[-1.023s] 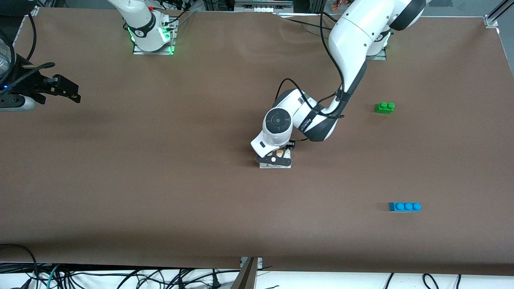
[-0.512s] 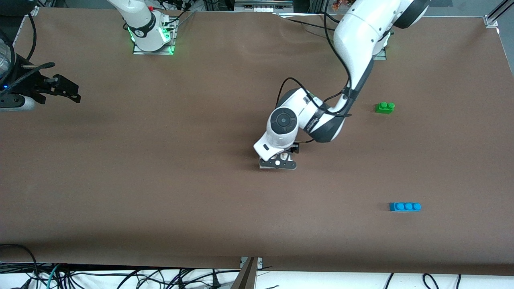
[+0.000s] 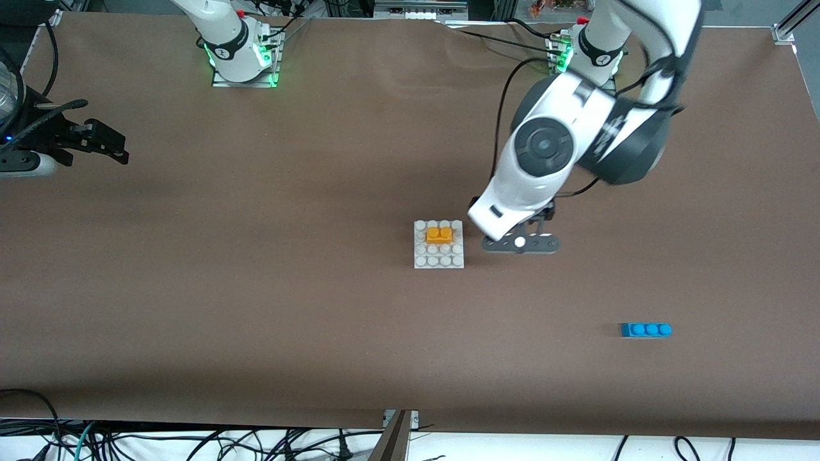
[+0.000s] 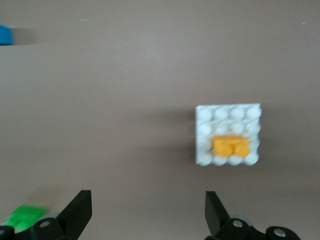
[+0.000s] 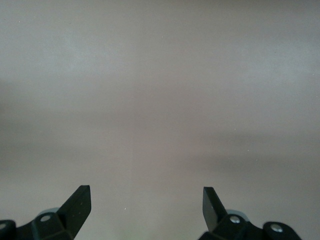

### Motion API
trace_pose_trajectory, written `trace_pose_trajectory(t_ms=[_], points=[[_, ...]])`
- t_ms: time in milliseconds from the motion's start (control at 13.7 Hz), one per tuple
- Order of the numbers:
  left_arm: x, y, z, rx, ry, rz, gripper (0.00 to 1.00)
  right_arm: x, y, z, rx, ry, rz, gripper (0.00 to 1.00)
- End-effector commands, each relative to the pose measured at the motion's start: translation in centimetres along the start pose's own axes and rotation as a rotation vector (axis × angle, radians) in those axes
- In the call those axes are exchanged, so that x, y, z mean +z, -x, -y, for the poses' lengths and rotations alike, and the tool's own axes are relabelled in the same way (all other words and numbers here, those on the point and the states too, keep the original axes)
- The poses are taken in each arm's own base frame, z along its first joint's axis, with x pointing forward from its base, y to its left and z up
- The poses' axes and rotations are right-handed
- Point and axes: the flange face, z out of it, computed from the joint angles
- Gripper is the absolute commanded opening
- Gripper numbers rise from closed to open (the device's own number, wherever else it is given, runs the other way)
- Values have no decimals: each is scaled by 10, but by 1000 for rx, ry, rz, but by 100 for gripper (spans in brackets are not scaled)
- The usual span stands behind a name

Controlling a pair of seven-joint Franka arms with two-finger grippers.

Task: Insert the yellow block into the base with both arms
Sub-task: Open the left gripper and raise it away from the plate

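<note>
Block (image 3: 439, 234) apparently seated on base (image 3: 438, 260). Left hand (image 4: 145, 212) spread, empty, over bare tabletop (image 3: 256, 288); right hand (image 5: 145, 210) spread, waiting. Best lifted clear, slowly.

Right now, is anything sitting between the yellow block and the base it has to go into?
Nothing visible. The yellow block already sits on the base, in the stud rows farther from the front camera. The left tool is open above bare table beside the base.

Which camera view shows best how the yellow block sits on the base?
The front view: the yellow block sits sharp on the base, in the second stud row from the robots. The left wrist view shows both, but blurred. The right wrist view shows only bare table.
</note>
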Motion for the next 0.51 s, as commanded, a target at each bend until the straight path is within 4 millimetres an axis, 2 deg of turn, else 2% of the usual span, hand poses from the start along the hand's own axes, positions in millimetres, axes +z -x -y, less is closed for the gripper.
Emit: trace_pose_trajectory(t_ms=[0, 73, 146, 292, 365, 439], points=[[-47, 6, 78, 62, -17, -5, 100, -5, -2, -1, -4, -4, -7, 99], [-68, 8, 113, 81, 0, -24, 100, -5, -2, -1, -4, -4, -7, 99], [-87, 12, 137, 93, 10, -49, 100, -5, -2, -1, -4, -3, -7, 99], [-94, 18, 172, 93, 77, 9, 100, -5, -2, -1, -4, -3, -7, 99], [-95, 15, 199, 83, 123, 13, 100, -5, -2, -2, -2, -1, -7, 99], [-91, 13, 209, 121, 135, 19, 100, -1, -4, -2, -2, -2, -1, 99]])
